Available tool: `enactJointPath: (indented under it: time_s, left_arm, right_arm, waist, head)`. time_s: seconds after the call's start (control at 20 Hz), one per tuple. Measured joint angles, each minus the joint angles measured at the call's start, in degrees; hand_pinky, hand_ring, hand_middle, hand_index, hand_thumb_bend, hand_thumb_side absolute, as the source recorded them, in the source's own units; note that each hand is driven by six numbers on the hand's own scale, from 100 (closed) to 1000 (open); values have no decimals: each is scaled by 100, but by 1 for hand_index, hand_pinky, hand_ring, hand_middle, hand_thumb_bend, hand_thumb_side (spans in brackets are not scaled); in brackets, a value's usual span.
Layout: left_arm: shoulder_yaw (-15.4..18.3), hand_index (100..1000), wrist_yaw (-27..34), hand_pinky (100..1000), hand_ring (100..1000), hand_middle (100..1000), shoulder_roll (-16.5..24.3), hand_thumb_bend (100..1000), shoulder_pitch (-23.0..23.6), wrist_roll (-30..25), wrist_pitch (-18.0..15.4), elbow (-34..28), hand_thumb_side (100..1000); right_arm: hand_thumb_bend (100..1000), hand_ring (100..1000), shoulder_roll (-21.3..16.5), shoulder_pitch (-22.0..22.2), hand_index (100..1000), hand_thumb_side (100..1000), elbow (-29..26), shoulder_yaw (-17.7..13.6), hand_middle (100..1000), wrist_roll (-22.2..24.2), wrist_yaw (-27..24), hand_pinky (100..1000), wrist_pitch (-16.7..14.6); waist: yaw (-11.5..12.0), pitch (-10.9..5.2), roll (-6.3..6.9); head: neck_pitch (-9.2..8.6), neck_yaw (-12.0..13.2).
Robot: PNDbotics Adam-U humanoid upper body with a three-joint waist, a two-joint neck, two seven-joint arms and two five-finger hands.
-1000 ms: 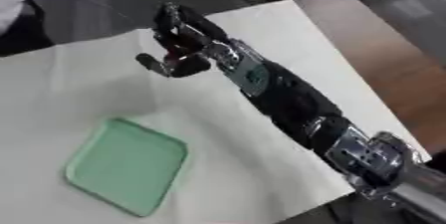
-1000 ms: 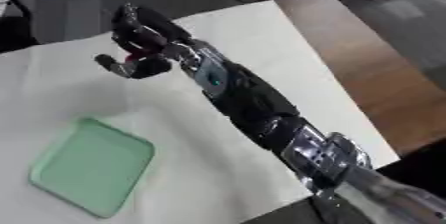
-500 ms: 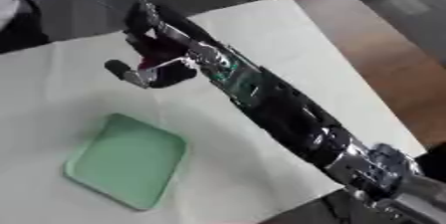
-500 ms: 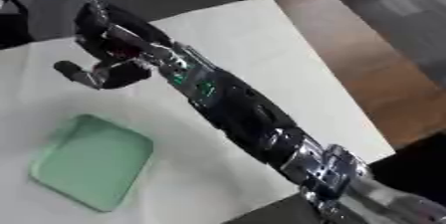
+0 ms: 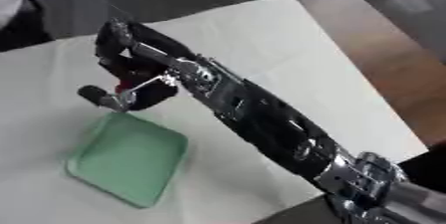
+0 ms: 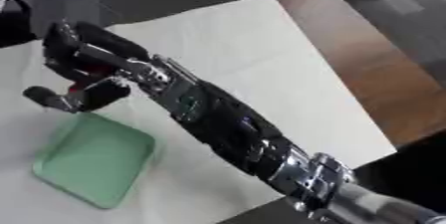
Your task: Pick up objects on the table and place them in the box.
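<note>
Left eye view: right hand (image 5: 131, 76) curled round a small red thing (image 5: 125, 86), poised just beyond the far edge of the green box (image 5: 126, 159), box bare inside, drop not yet made.

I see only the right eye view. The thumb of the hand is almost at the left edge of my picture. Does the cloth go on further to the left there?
Observer: Yes. The left eye view shows a wider band of white cloth to the left of the right hand and the green tray.
Operator: Does the left hand appear in that band?
Observer: No, it shows in neither view. The right hand's fingers curl round a small red thing.
</note>
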Motion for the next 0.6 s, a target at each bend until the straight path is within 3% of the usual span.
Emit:
enactJointPath:
  time_s: [0.6]
  left_arm:
    - [1, 784, -1, 484, 475, 648, -130, 492, -163, 22, -70, 0, 652]
  right_arm:
    - [262, 100, 273, -33, 100, 100, 641, -4, 100, -706, 1097, 100, -539]
  waist:
    - [131, 87, 8]
  head:
    - [-59, -55]
